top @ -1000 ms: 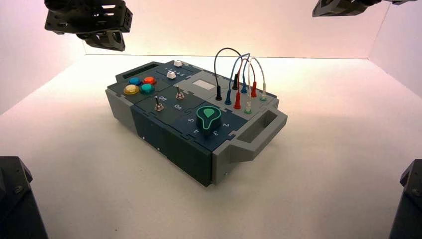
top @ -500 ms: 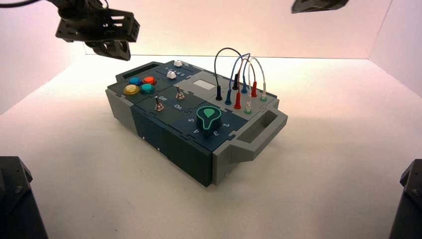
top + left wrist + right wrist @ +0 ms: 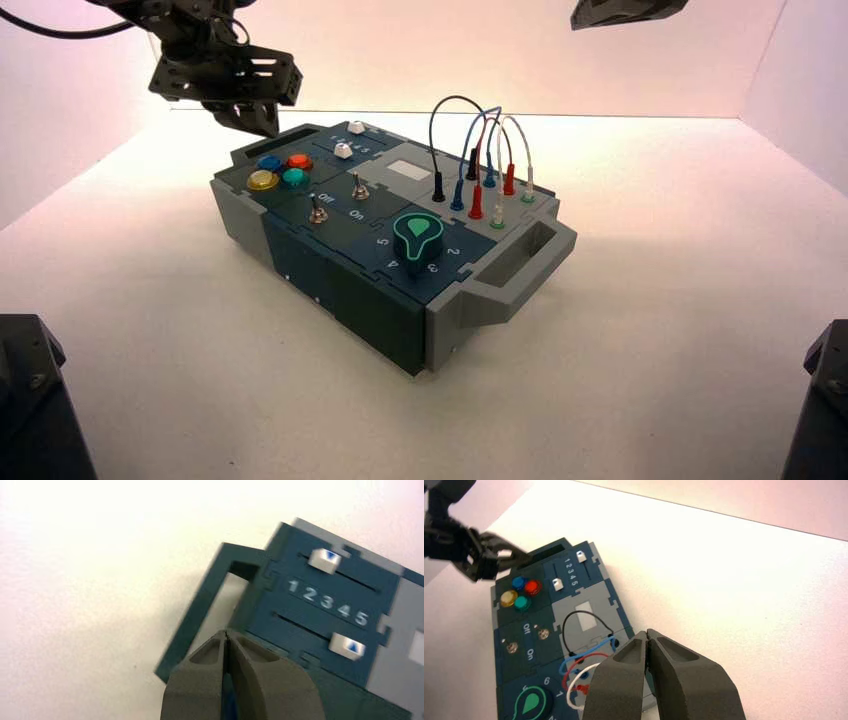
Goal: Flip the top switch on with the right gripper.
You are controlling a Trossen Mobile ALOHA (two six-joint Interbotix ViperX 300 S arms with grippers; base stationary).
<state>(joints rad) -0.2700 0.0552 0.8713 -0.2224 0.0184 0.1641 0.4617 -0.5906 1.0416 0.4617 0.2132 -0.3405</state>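
A control box (image 3: 330,290) sits turned at an angle on a white surface (image 3: 650,330). Two small silver toggle switches stand on its dark top panel, between lettering that reads "Off" and "On" in the right wrist view. The top switch (image 3: 357,187) is the toggle farther from the camera, closer to the two white sliders; the second toggle (image 3: 317,210) sits nearer the front edge. The coloured round push buttons (image 3: 280,171) lie beside them, and the green dial (image 3: 418,234) lies toward the box's handle end.

The right end effector (image 3: 628,10) hangs high at the top edge of the high view, well apart from the box, above and beyond the looping wires (image 3: 480,150). From there the top switch lies down and to the robot's left, past the wire sockets. In its own wrist view the right end effector's fingers (image 3: 624,680) are pressed together, holding nothing.

The left end effector (image 3: 245,118) is nearer to the top switch, hovering over the box's far left handle beside the sliders, its fingers (image 3: 200,685) likewise closed and empty.

As a judgement, the approach has barely begun: the right arm needs a long descent leftward, clearing the wires.
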